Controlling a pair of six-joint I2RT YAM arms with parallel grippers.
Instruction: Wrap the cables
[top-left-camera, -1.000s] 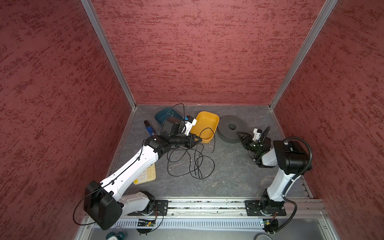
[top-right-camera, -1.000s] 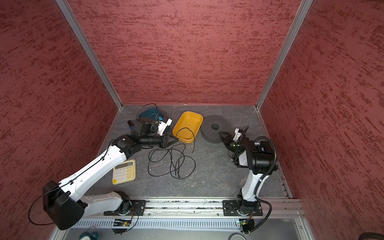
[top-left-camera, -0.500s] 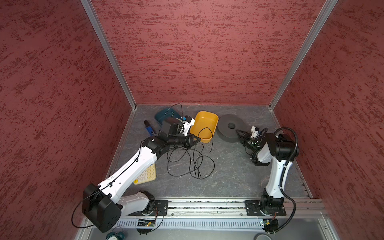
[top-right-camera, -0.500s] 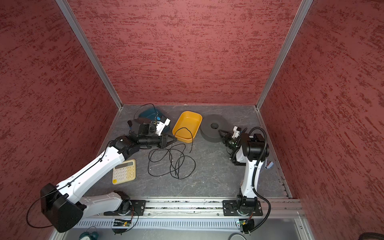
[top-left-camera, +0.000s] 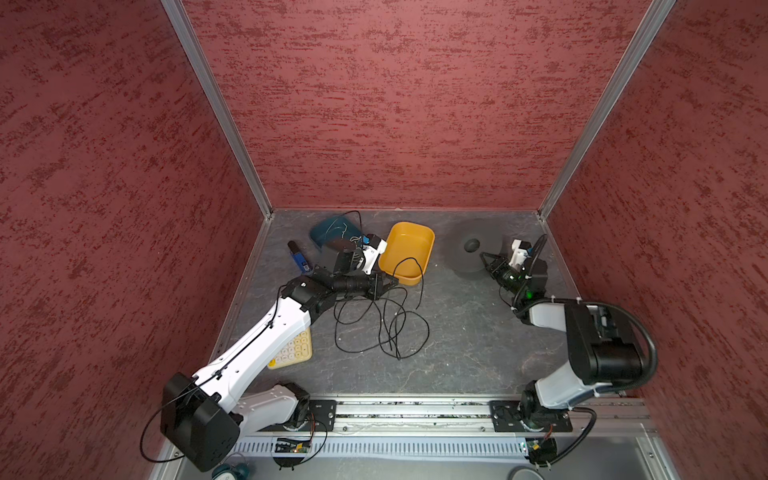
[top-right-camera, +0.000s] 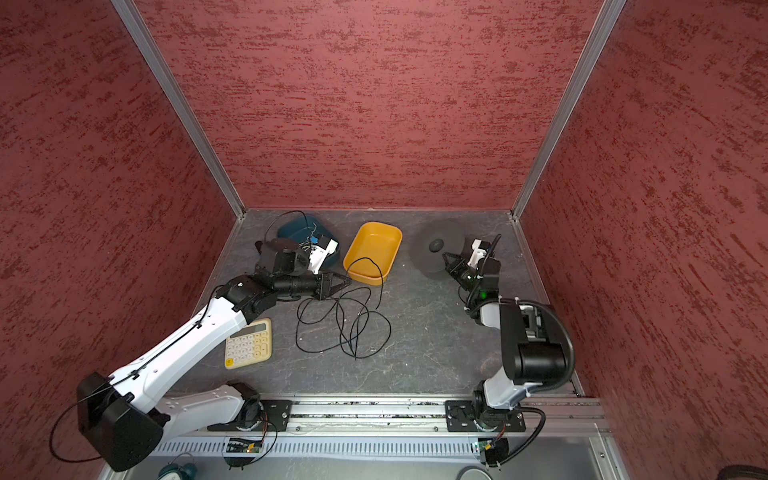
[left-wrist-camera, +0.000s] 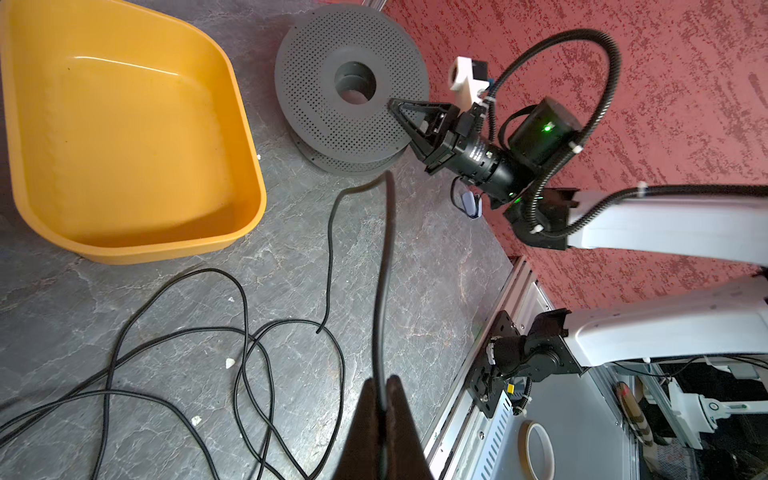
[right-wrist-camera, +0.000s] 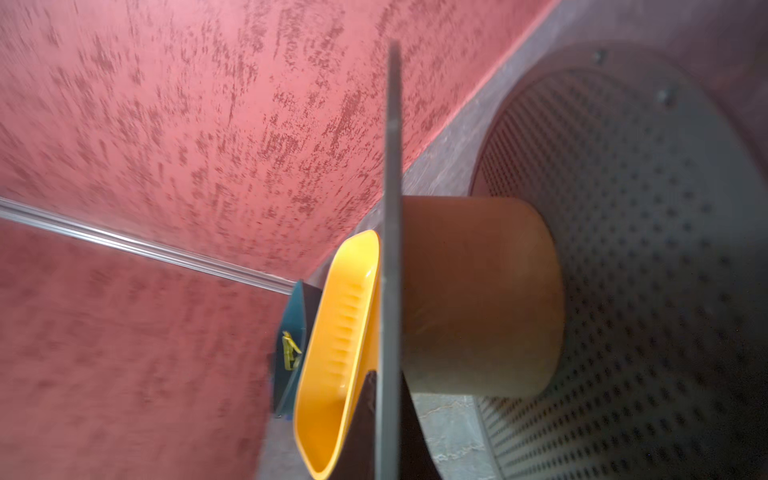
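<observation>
Pinching the cable (left-wrist-camera: 329, 257) between closed jaws, the left end effector (left-wrist-camera: 381, 379) grips one thin, matte black cord. The cord arches up from the tips and drops to the tabletop (left-wrist-camera: 436, 270), where its loose, overlapping loops sprawl just beneath and beside the end effector. Only the left wrist view shows the cord seated between the jaws — in both top views that is too small to tell. Well apart, the right end effector (right-wrist-camera: 388, 390) is clamped on a flange edge of the grey spool (right-wrist-camera: 623, 249); only its own wrist view shows the brown core. Counted: one cable, one spool, one yellow tray (left-wrist-camera: 166, 249), one teal tray (top-left-camera: 328, 232), one calculator (top-right-camera: 248, 343).
</observation>
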